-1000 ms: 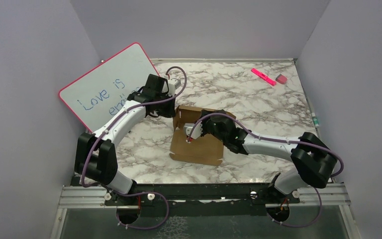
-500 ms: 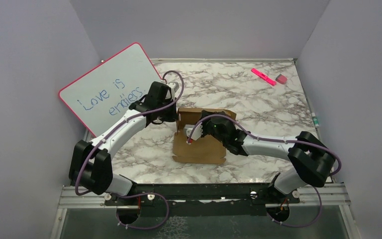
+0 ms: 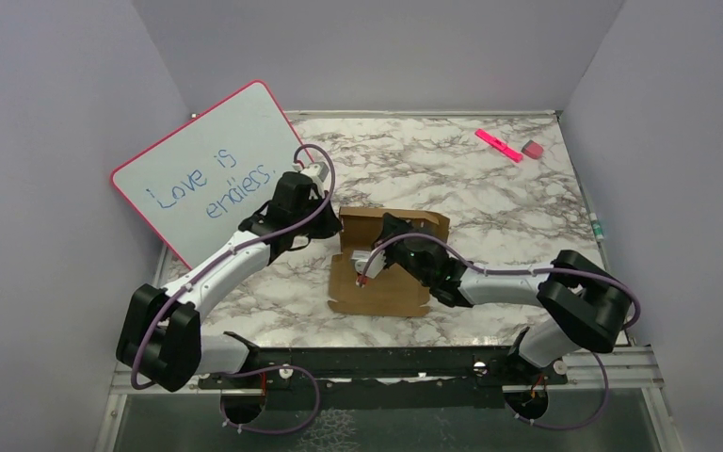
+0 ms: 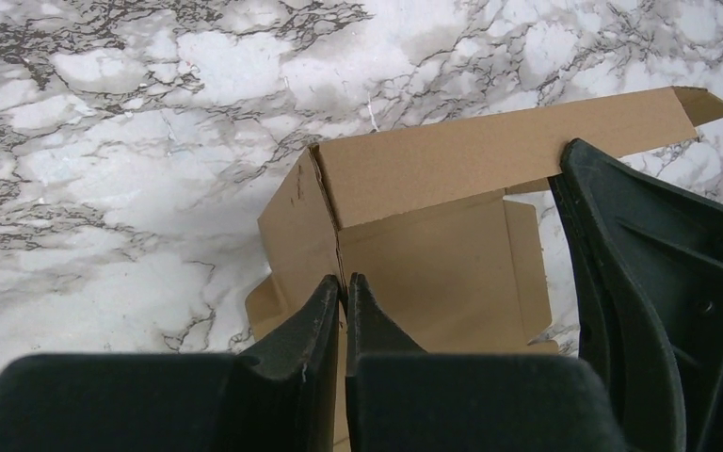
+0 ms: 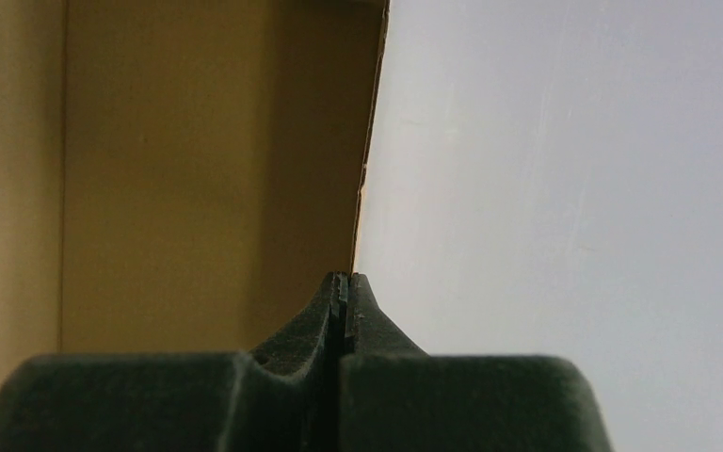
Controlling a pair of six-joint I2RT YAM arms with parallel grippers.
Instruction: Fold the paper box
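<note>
Top view: the table (image 3: 527, 198) is being surveyed from above and behind the arms (image 3: 235, 247). Wrist views: the paper box (image 4: 433, 264) is being framed closely, just ahead of the left gripper (image 4: 342, 280) and the right gripper (image 5: 346, 278); it is being shared by all three.

Left arm (image 3: 235, 247): base at 7 o'clock, elbow low beside base, forearm stretched toward 1 o'clock, wrist just left of centre. Left gripper (image 4: 342, 285): aimed toward 4 o'clock, fingers drawn together, only slim slit between tips.

Right arm (image 3: 508, 281): base at 5 o'clock, elbow out at 4 o'clock, forearm laid low toward 9 o'clock, wrist at centre. Right gripper (image 5: 345, 280): aimed toward 10 o'clock, pitched down, fingers fully together.
</note>
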